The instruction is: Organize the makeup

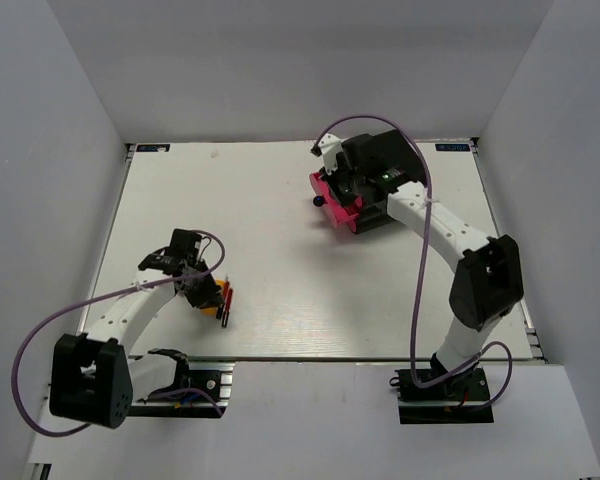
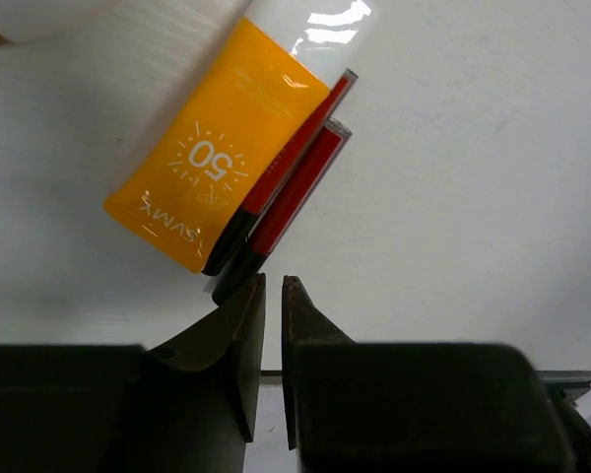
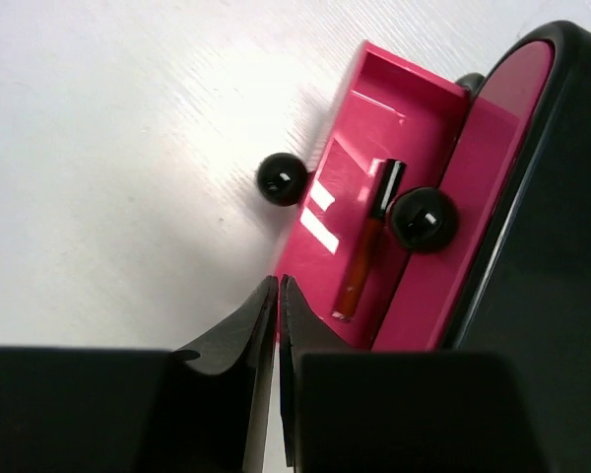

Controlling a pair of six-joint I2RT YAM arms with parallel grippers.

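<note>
An orange tube (image 2: 217, 168) with a white end lies on the white table, and two thin red pencils (image 2: 297, 187) with dark caps lie along its right side. My left gripper (image 2: 273, 283) hovers just below the pencils' dark ends, jaws nearly together with nothing between them. From above, the same gripper (image 1: 202, 287) stands over the tube (image 1: 216, 300) and a pencil (image 1: 228, 305). My right gripper (image 3: 278, 283) is shut and empty at the near edge of an open pink drawer (image 3: 340, 187). A reddish-orange gloss stick (image 3: 364, 256) lies in that drawer.
The black box (image 3: 561, 197) stands at the back right (image 1: 380, 155), partly under my right arm. Two round black knobs (image 3: 281, 179) (image 3: 424, 219) show on its pink drawer fronts. The table's near edge (image 1: 310, 358) runs just behind my left gripper.
</note>
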